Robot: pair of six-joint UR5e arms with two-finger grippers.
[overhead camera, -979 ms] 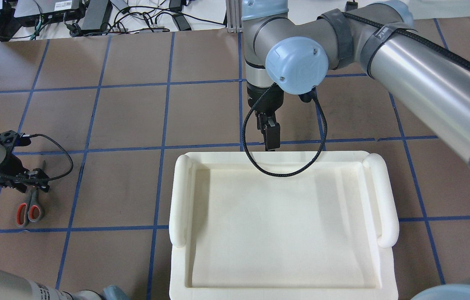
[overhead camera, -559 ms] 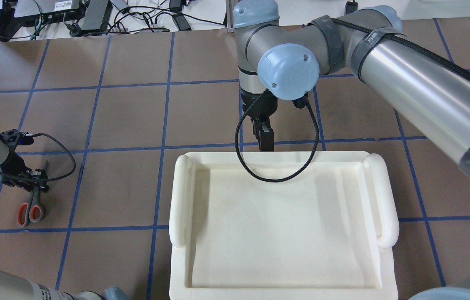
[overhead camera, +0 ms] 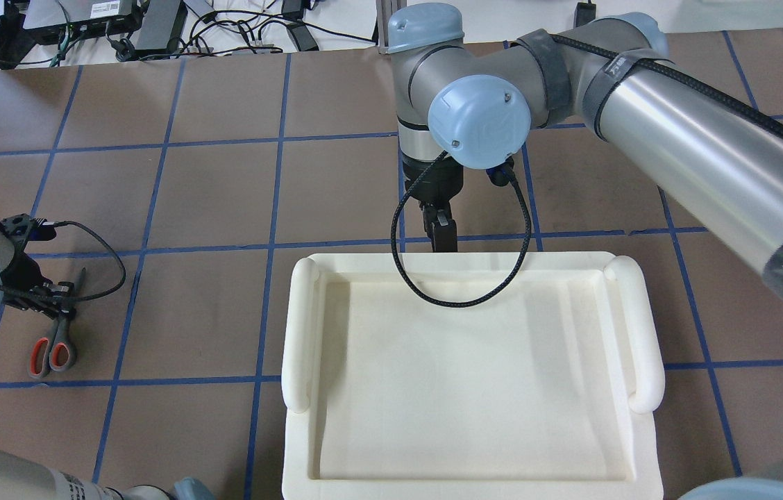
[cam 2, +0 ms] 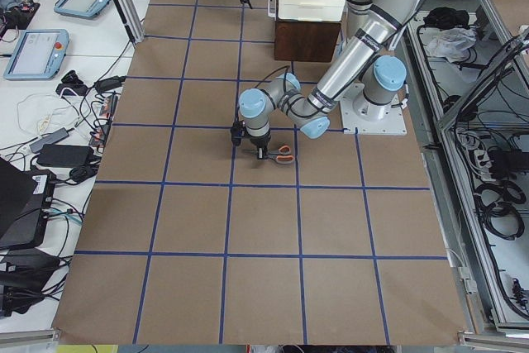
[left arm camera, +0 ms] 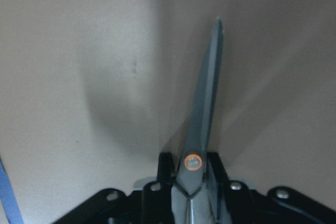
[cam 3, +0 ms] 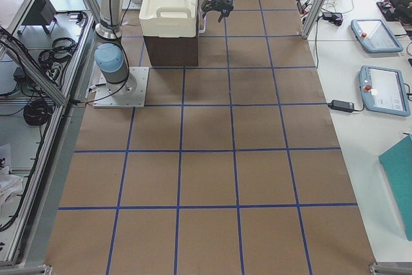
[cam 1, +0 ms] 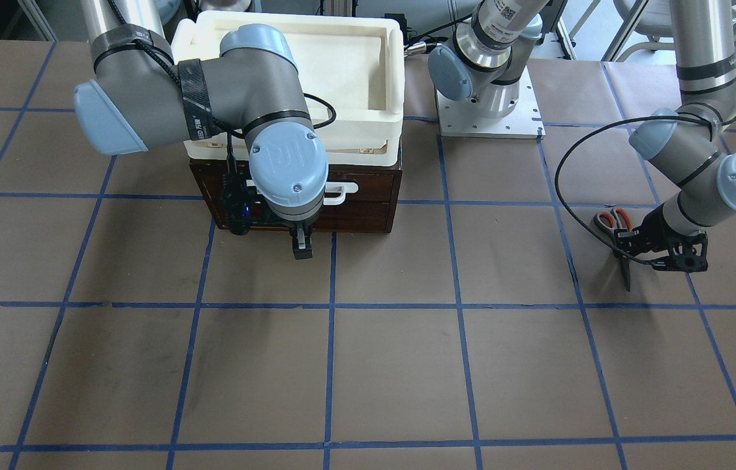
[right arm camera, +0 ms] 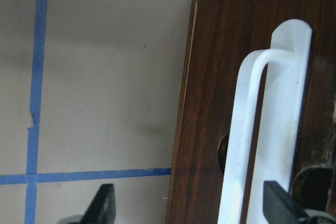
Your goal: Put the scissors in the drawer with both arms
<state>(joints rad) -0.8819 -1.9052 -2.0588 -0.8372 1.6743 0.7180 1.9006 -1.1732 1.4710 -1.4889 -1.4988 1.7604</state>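
Note:
The scissors [overhead camera: 49,353] lie on the brown table at my far left, handles toward me and blades pointing away. My left gripper [overhead camera: 60,298] is low over them and shut on the scissors at the pivot, as the left wrist view [left arm camera: 192,162] shows; the blades [left arm camera: 208,93] stick out ahead. The dark brown drawer [cam 1: 358,207] is closed, with a white bar handle [cam 1: 340,191]. My right gripper [cam 1: 301,247] hangs in front of it, open. In the right wrist view the handle [right arm camera: 273,103] lies between the spread fingers [right arm camera: 104,203].
A cream-white plastic tray [overhead camera: 301,326] sits on top of the drawer cabinet. The right arm's black cable [overhead camera: 461,298] loops over the tray's far rim. The left arm's base plate [cam 1: 489,108] stands beside the cabinet. Blue tape lines grid the table.
The right arm has swung a little to the left and its gripper has drawn closer to the drawer front. The left gripper has stayed at the scissors, barely shifting.

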